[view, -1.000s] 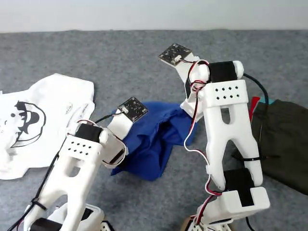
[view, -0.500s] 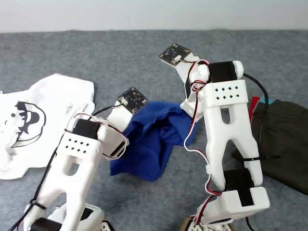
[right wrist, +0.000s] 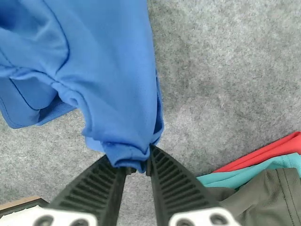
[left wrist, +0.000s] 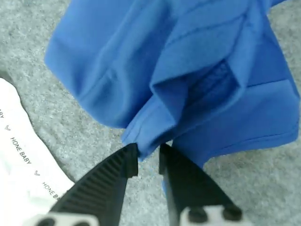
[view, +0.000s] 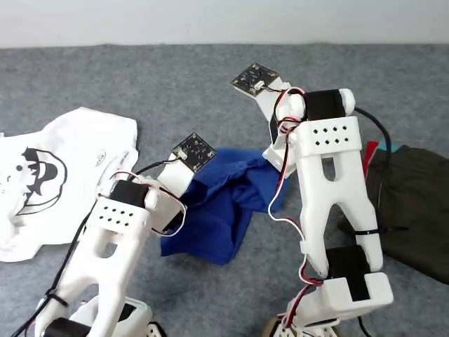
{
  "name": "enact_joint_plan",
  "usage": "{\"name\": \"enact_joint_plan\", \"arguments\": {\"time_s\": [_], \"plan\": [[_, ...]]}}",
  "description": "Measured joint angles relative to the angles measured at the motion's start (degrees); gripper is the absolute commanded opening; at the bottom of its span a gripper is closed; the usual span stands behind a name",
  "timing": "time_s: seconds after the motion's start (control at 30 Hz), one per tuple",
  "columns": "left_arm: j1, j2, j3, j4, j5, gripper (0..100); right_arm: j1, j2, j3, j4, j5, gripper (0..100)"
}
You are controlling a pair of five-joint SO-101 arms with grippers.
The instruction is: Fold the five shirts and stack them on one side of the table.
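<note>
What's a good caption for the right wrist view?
Right gripper shut on a fold of the blue shirt over the grey table, other shirts piled beside.

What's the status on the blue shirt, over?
Left gripper open around edge of crumpled blue fabric shirt. Right gripper shut on another bunch. White printed shirt and dark olive garment lie apart, not blocking.

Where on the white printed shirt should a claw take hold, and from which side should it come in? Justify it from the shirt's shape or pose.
Probably the outer edge of the white shirt nearest the blue shirt, approached from that side, low over the table. The shirt lies spread flat, so only its rim offers a fold to pinch; the printed middle gives nothing.
</note>
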Motion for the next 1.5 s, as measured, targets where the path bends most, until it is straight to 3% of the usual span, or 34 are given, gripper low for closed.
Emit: {"name": "enact_joint_plan", "arguments": {"time_s": [0.2, 0.6, 0.8, 0.9, 1.07, 1.17, 1.5], "plan": [[-2.8, 0.0, -5.0, 1.8, 0.0, 1, 0.0, 0.0, 0.0, 0.0, 0.0, 1.0], [-8.6, 0.0, -34.0, 16.0, 0.0, 1, 1.1, -2.4, 0.1, 0.0, 0.0, 1.4], [-8.7, 0.0, -37.1, 20.7, 0.0, 1, 4.8, -3.7, 0.0, 0.0, 0.0, 1.4], [-8.7, -0.1, -33.4, 19.3, -0.1, 4, 6.0, -3.7, 0.8, 0.0, 0.1, 1.4], [-8.7, 4.0, -22.7, 9.6, -0.1, 20, 5.7, -3.9, 5.5, 0.0, 2.0, 1.4], [-8.7, 10.3, -22.4, 6.6, 1.2, 21, 5.4, -3.9, 7.6, 0.0, 2.5, 1.4], [-7.6, 34.2, -37.4, 7.6, 2.0, 21, 5.2, -3.9, 9.0, 0.0, 2.5, 1.4]]}}
